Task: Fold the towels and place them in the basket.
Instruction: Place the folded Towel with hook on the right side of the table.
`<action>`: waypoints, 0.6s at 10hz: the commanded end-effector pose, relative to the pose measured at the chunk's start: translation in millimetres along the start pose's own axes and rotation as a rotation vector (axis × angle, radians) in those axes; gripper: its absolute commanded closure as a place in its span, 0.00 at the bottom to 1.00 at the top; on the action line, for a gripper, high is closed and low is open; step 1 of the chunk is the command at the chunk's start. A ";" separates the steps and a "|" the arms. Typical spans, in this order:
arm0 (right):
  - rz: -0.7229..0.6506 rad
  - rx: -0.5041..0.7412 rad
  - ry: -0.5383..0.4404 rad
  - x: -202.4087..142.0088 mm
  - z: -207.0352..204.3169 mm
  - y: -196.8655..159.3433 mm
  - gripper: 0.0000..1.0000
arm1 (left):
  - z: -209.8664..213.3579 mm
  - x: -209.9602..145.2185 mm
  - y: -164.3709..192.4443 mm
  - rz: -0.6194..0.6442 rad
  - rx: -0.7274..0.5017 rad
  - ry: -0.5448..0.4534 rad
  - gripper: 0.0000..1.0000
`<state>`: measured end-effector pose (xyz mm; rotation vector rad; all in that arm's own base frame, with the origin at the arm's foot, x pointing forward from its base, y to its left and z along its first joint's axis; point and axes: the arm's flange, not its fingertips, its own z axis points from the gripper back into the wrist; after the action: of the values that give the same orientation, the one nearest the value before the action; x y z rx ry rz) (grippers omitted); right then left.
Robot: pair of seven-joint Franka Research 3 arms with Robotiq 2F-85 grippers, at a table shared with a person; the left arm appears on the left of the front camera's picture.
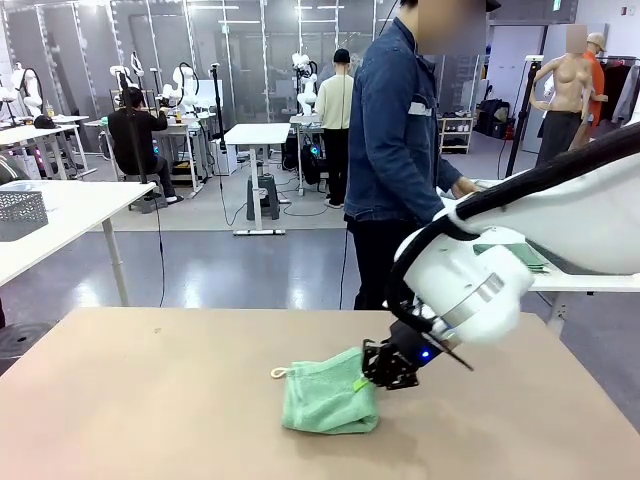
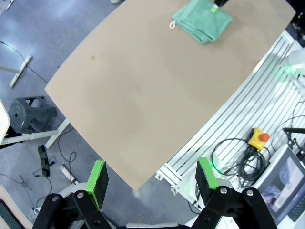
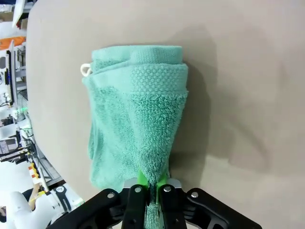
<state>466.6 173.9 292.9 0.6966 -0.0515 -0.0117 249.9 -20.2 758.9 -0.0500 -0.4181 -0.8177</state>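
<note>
A mint green towel lies folded on the tan table, a small white loop at its left corner. My right gripper is shut on the towel's right edge, lifting that corner slightly. In the right wrist view the green towel stretches away from my pinched fingertips, its loop at the far left. In the left wrist view my left gripper hangs open high over the table's near edge, and the green towel lies far off at the top.
A person in a denim jacket stands at the far side of the table. A grey mesh basket sits on a white table at far left. Aluminium rails, cables and a yellow emergency-stop box lie below the table edge.
</note>
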 end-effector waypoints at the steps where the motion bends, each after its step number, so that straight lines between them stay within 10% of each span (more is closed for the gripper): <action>1: 0.054 -0.045 -0.005 -13.0 52.6 -26.3 0.93 | 0.5 0.4 -1.2 0.000 0.000 -0.001 0.07; 6: 0.022 -0.151 -0.157 -8.4 154.3 -149.2 0.93 | 0.5 0.4 -1.2 0.000 0.000 -0.001 0.07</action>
<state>447.1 -27.7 323.1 0.5551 -0.1829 -0.0670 249.9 -20.1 759.0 -0.0499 -0.4183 -0.8176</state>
